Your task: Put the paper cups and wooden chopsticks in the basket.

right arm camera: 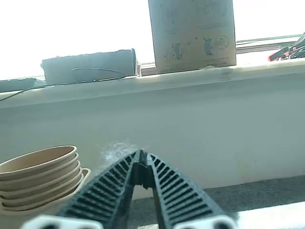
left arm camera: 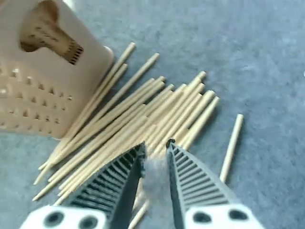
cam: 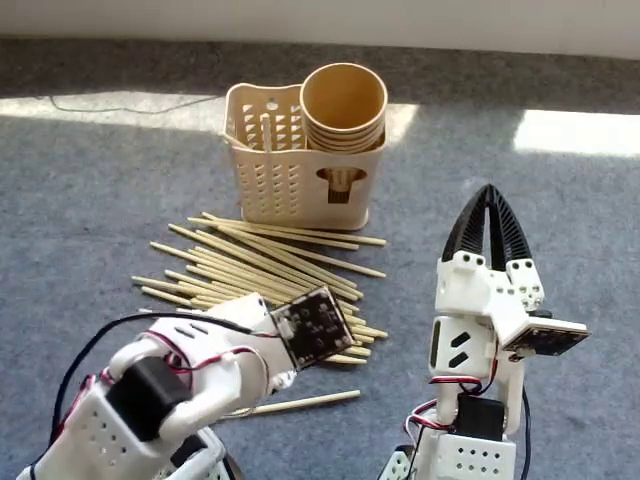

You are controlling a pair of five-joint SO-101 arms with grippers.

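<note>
A stack of paper cups (cam: pixel 343 105) stands in one side of the cream plastic basket (cam: pixel 270 180). Wooden chopsticks (cam: pixel 262 270) lie in a loose pile on the carpet in front of the basket, and one stray chopstick (cam: pixel 300 403) lies nearer to the arms. In the left wrist view my left gripper (left arm camera: pixel 155 145) hovers just over the near edge of the chopsticks (left arm camera: pixel 143 119), open a narrow gap with nothing between its fingers. My right gripper (cam: pixel 487 192) is shut and empty, off to the right of the basket, pointing away over the carpet. The right wrist view shows the cups (right arm camera: pixel 38 174) beside the right gripper (right arm camera: pixel 142 153).
Grey carpet (cam: pixel 520 200) covers the floor, with open room right of the basket. A white wall (right arm camera: pixel 214 129) with a sill and a cardboard box (right arm camera: pixel 192 33) stands behind. The basket's other compartment (cam: pixel 265 125) holds no cups.
</note>
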